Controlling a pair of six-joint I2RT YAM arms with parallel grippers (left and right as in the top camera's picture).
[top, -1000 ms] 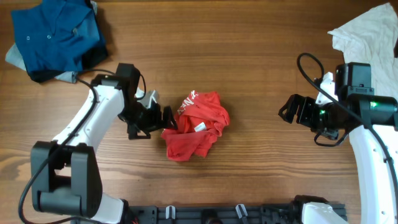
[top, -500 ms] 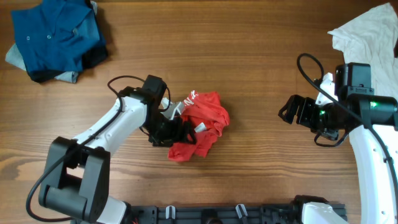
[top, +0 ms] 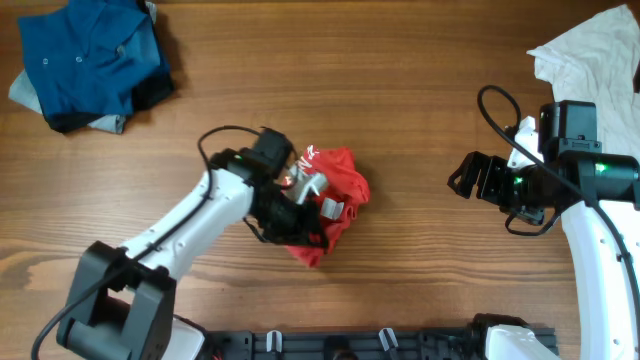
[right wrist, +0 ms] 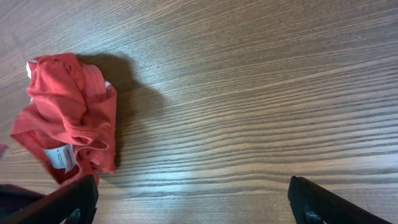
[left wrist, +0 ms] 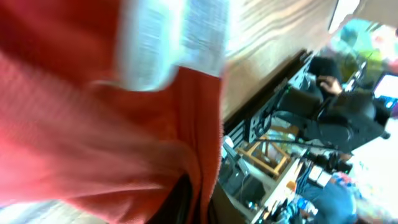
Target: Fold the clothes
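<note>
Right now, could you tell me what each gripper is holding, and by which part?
The left gripper appears to grip the red T-shirt by bunched fabric near its neck label; the right gripper, open, holds nothing.

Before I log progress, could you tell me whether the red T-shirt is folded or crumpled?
Crumpled: the red T-shirt lies bunched in a wrinkled heap on the table, its label exposed.

No legible text, T-shirt (top: pixel 345 185) included.

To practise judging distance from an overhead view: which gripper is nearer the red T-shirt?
Left. The left gripper is pushed into the crumpled red T-shirt, touching its fabric. The right gripper is well away from it across the table, with its jaws open.
</note>
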